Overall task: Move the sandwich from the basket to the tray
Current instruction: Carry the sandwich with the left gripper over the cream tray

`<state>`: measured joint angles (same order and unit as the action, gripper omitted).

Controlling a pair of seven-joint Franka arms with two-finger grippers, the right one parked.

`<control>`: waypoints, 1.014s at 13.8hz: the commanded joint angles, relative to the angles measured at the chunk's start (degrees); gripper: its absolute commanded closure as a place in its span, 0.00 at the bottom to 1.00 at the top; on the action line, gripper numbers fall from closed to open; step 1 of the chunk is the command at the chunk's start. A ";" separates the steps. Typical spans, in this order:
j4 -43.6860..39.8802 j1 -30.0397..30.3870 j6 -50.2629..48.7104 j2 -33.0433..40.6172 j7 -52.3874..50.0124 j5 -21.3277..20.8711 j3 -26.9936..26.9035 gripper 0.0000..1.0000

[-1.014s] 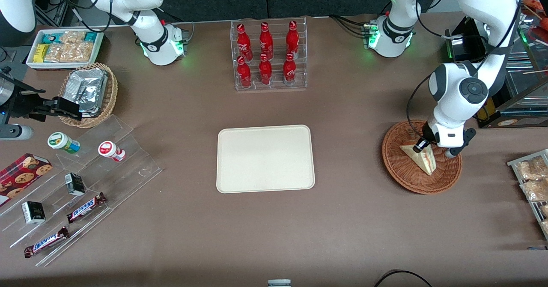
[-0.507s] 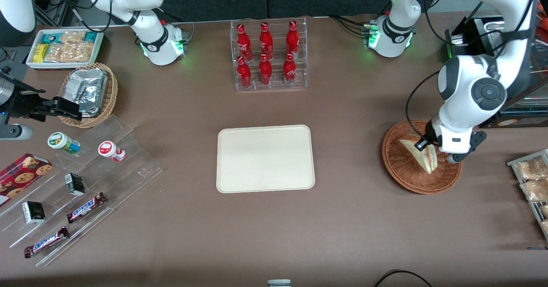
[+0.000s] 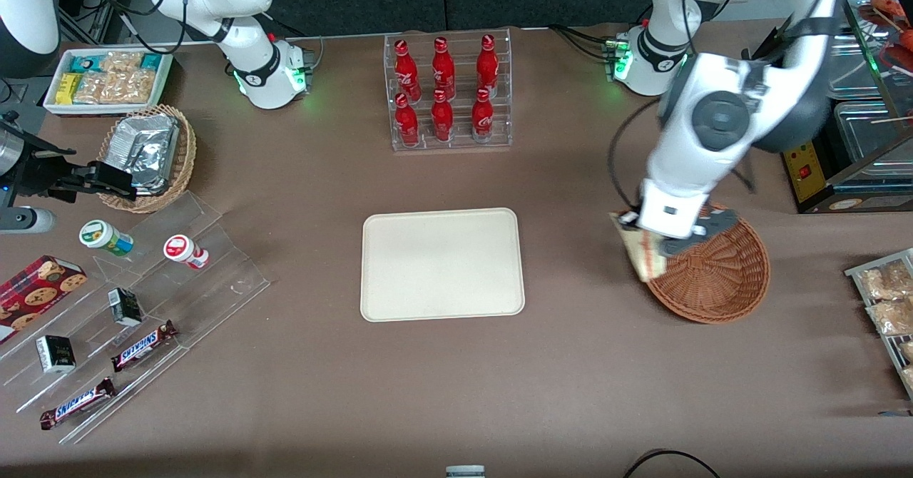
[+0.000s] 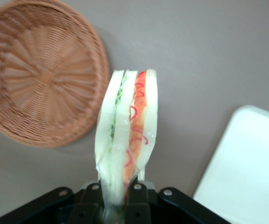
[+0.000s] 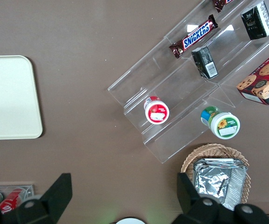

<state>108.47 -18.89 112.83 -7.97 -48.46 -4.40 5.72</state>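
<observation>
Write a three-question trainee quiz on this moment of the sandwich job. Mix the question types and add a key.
1. True or false: the sandwich lies in the basket.
2. What does the gripper hold? A) a red bottle B) the sandwich C) a chocolate bar
3. Fill in: the cream tray has ____ on it.

Key
1. False: it is lifted clear, above the table beside the basket's rim, on the side toward the tray.
2. B: the fingers are shut on the wrapped sandwich's top edge.
3. Nothing: the sandwich has not reached it.
</observation>
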 commanded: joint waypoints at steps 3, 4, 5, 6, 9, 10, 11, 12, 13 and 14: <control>-9.76 -9.75 -0.68 -10.38 -5.24 -0.61 -0.71 0.91; -12.21 -11.15 -0.60 -13.27 -5.07 -0.61 -0.71 0.91; -14.24 -12.65 -0.33 -15.65 -4.72 -0.35 -0.71 0.90; -16.34 -13.62 0.28 -18.19 -4.71 -0.17 -0.62 0.88; -19.88 -18.80 2.56 -23.74 -6.11 -0.17 -0.62 0.88; -19.88 -19.68 4.83 -24.63 -7.08 -0.08 -0.62 0.88; -19.79 -19.95 7.20 -25.42 -7.26 -0.17 -0.62 0.88; -19.71 -20.57 9.05 -26.04 -7.26 -0.08 -0.62 0.88; -19.62 -20.92 10.55 -27.17 -7.26 -0.08 -0.62 0.88; -19.62 -21.62 11.61 -28.05 -7.26 -0.17 -0.62 0.88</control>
<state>90.65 -39.26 123.17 -34.04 -55.13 -4.37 5.83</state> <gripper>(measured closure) 0.846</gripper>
